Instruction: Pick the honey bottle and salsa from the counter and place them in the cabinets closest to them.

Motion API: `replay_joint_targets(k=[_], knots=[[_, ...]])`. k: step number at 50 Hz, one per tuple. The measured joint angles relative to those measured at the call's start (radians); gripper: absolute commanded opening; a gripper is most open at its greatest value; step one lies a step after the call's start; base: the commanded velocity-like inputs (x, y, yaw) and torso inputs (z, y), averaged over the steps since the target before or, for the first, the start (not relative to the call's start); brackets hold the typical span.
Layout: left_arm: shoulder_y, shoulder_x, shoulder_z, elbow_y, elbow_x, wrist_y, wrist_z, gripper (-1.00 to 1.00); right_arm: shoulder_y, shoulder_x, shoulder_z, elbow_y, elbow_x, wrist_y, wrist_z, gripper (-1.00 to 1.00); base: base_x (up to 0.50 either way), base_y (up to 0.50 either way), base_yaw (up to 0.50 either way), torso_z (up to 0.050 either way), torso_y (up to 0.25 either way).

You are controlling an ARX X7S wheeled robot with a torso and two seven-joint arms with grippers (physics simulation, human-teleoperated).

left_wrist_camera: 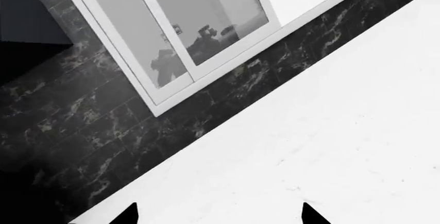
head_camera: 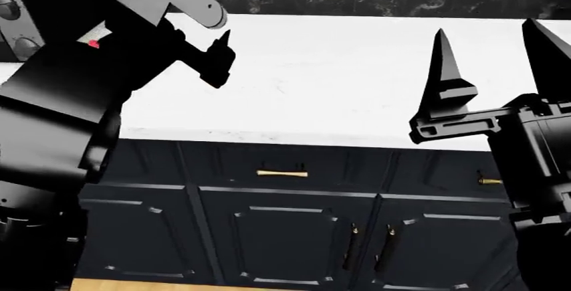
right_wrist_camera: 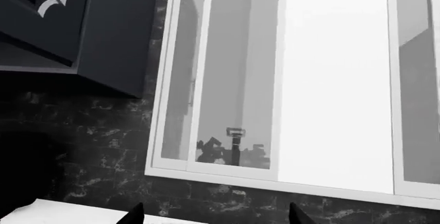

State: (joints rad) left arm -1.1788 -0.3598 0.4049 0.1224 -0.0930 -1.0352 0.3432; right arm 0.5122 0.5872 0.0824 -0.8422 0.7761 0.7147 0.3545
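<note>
White marble counter (head_camera: pixel 339 77) under left claw (head_camera: pixel 216 53), spread right claw (head_camera: pixel 491 63); left's state unclear.

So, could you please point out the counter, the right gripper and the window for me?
counter (head_camera: pixel 312 83), head view, bare white top.
right gripper (head_camera: pixel 495 53), head view, midway between its two spread fingertips.
window (right_wrist_camera: pixel 330 80), right wrist view, bright middle pane.

Two dark fingertips (right_wrist_camera: pixel 133 214) of the right gripper (right_wrist_camera: pixel 214 216) stand spread apart before a white-framed window (right_wrist_camera: pixel 289 80), black marbled wall tiles (right_wrist_camera: pixel 89 141), a dark upper cabinet (right_wrist_camera: pixel 82 23) and a corner of the counter (right_wrist_camera: pixel 62 212).
</note>
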Motion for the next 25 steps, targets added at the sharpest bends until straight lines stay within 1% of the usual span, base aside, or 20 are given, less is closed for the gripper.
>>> replay_joint_targets(k=[12,25], knots=[[0.004,0.0,-0.074,0.032,-0.058,0.032,0.037,1.0,-0.03,0.009,0.021,-0.004,0.002,-0.02,-0.006,1.0,0.03,-0.5,0.0,0.0,0.0],[0.01,-0.02,-0.086,0.057,-0.087,0.058,0.076,1.0,-0.043,0.021,0.05,-0.014,0.017,-0.032,-0.003,1.0,0.03,-0.5,0.0,0.0,0.0]])
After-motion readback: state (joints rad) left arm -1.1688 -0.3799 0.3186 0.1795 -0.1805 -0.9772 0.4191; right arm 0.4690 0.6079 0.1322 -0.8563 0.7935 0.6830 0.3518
